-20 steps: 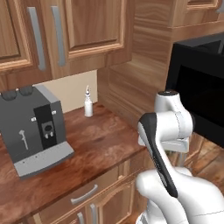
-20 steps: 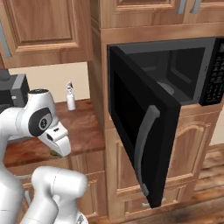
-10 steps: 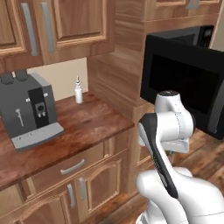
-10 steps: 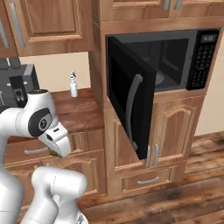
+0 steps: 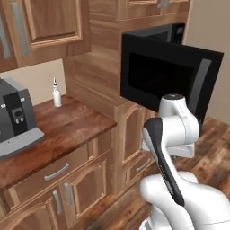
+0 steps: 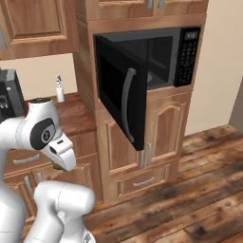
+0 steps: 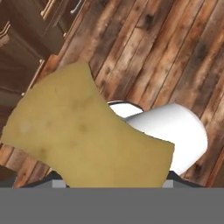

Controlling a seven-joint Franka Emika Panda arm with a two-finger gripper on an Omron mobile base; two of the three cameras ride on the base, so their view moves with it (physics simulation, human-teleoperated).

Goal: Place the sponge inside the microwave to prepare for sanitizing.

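Standing at the left of the left base view, a grey box-shaped coffee machine [image 5: 15,119] rests on the brown wooden counter [image 5: 67,130], with a small white spray bottle [image 5: 57,95] behind it near the cream wall; the right base view shows the same bottle [image 6: 60,91] just beside the tall wooden cabinet column. Right of the counter, the large black built-in microwave [image 5: 168,72] has its dark-windowed door swung out wide, and the left base view sees the door's outer face with its grey vertical bar handle. The right base view adds what the left does not: the open cavity [image 6: 159,59], in which nothing can be made out, and the button keypad [image 6: 187,59] at the far right. The hand view shows the yellow-olive, irregular soft sponge [image 7: 83,133], held close before the camera above the brown plank floor [image 7: 175,52]. The gripper [image 7: 109,183] pinches the sponge between its fingertips, which the sponge largely hides, well away from the microwave.
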